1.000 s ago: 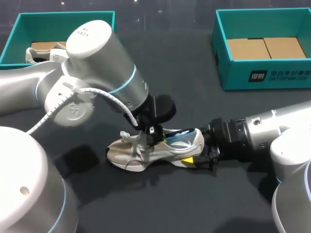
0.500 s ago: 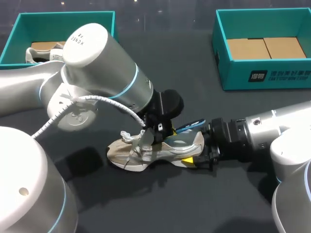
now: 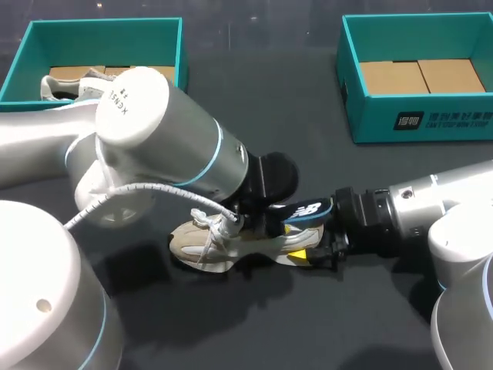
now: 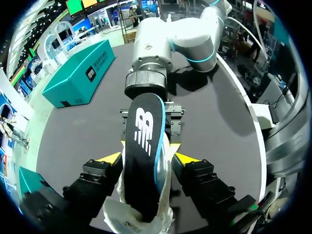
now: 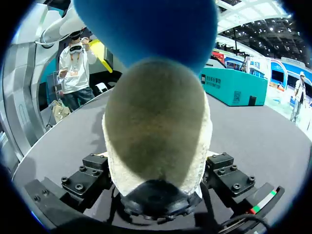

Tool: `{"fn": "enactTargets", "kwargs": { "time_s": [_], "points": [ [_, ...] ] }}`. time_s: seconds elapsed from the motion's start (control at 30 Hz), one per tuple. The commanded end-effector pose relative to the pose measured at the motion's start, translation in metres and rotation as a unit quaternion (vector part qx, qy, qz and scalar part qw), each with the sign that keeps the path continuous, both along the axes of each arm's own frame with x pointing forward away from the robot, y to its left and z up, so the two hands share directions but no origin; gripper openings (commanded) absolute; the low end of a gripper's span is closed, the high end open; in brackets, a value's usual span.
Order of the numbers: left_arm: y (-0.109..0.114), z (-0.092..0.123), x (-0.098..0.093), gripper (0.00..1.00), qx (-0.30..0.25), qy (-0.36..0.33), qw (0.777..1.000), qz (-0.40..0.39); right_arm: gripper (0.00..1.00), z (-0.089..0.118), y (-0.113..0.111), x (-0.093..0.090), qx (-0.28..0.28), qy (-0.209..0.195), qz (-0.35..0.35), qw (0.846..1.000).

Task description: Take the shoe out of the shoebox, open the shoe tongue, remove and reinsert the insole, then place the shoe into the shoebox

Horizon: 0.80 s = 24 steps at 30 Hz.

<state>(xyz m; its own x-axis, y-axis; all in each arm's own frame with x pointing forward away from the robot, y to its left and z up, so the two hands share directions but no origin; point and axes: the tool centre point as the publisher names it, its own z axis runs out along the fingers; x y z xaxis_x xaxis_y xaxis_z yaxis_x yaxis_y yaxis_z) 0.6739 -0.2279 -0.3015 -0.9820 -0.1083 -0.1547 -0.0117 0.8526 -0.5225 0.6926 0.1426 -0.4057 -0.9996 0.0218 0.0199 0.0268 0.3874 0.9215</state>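
A beige shoe (image 3: 223, 243) stands upright on the dark table, toe toward my left arm. A black insole (image 3: 306, 210) with a blue edge sticks out of it over the heel. In the left wrist view the insole (image 4: 144, 146) runs between my left gripper (image 4: 148, 158), whose yellow-tipped fingers (image 4: 111, 157) stand apart on either side of it, open. My left gripper (image 3: 269, 223) hangs just above the shoe's middle. My right gripper (image 3: 312, 248) is shut on the shoe's heel (image 5: 156, 126), with finger blocks on both sides.
A teal shoebox (image 3: 100, 31) at the back left holds another shoe (image 3: 65, 83). A second teal shoebox (image 3: 350, 85) with a bare cardboard floor stands at the back right. My left arm's big elbow (image 3: 154, 131) overhangs the table left of the shoe.
My left gripper has slid from the laces toward the heel and opened. The insole has come further out over the heel, its logo side now showing. The right arm has stayed put.
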Motion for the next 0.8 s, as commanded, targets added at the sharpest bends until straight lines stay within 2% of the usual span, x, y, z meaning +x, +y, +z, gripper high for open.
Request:
{"fn": "enactTargets", "kwargs": {
  "time_s": [0.03,0.33,0.4,0.47,0.53,0.8],
  "points": [
    [0.008,-0.004,-0.008,0.69,-0.015,-0.019,1.000,0.001,0.00,-0.001,0.003,0.000,-0.003,0.000,-0.001,1.000],
    [-0.004,-0.013,-0.009,0.66,-0.016,-0.062,0.998,0.000,0.00,-0.001,0.003,0.000,-0.003,0.000,-0.001,1.000],
    [-0.005,-0.015,-0.008,0.64,-0.016,-0.069,0.998,-0.001,0.00,-0.001,0.003,0.000,-0.003,0.000,-0.001,1.000],
    [-0.005,-0.016,-0.006,0.55,-0.017,-0.073,0.997,-0.006,0.00,-0.001,0.003,0.000,-0.003,0.000,-0.001,1.000],
    [-0.005,-0.017,-0.005,0.50,-0.018,-0.077,0.997,-0.009,0.00,-0.001,0.003,0.000,-0.003,0.000,-0.001,1.000],
    [-0.005,-0.019,0.003,0.47,-0.024,-0.085,0.996,-0.017,0.00,-0.001,0.003,0.000,-0.003,0.000,-0.001,1.000]
  ]
}}
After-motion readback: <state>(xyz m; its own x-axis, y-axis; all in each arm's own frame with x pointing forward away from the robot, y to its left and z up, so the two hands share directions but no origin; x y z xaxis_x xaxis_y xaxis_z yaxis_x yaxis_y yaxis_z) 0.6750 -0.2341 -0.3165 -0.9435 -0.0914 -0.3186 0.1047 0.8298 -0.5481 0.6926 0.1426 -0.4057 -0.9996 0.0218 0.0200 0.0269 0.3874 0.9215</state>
